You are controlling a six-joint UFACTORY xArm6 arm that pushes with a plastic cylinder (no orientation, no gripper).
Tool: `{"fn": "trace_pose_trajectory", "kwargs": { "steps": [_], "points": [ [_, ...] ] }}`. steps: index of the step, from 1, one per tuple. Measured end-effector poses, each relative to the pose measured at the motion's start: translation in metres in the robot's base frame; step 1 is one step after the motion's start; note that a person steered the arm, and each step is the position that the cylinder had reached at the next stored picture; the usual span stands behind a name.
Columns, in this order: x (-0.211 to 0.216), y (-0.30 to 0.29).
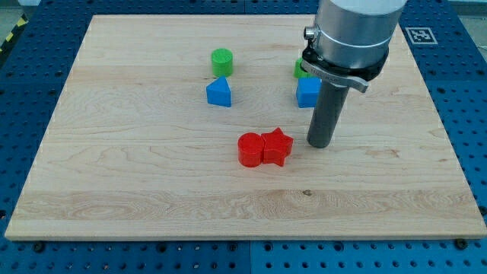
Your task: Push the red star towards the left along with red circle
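Note:
The red star (277,147) lies near the middle of the wooden board (114,175), touching the red circle (249,149) on its left side. My tip (319,144) rests on the board a short way to the right of the red star, with a small gap between them. The rod rises from the tip to the grey arm body at the view's top.
A green circle (221,62) and a blue triangular block (219,93) sit above and left of the red pair. A blue block (307,91) and a green block (301,70), partly hidden by the arm, sit just left of the rod.

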State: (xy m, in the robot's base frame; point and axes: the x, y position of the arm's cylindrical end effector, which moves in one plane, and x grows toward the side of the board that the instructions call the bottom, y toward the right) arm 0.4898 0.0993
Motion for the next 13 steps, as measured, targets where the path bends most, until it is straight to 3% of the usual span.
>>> {"fn": "trace_pose_trajectory", "kwargs": {
  "steps": [2,9,13],
  "points": [
    [0.003,-0.047],
    [0.054,-0.094],
    [0.057,-0.210]
  ]
}}
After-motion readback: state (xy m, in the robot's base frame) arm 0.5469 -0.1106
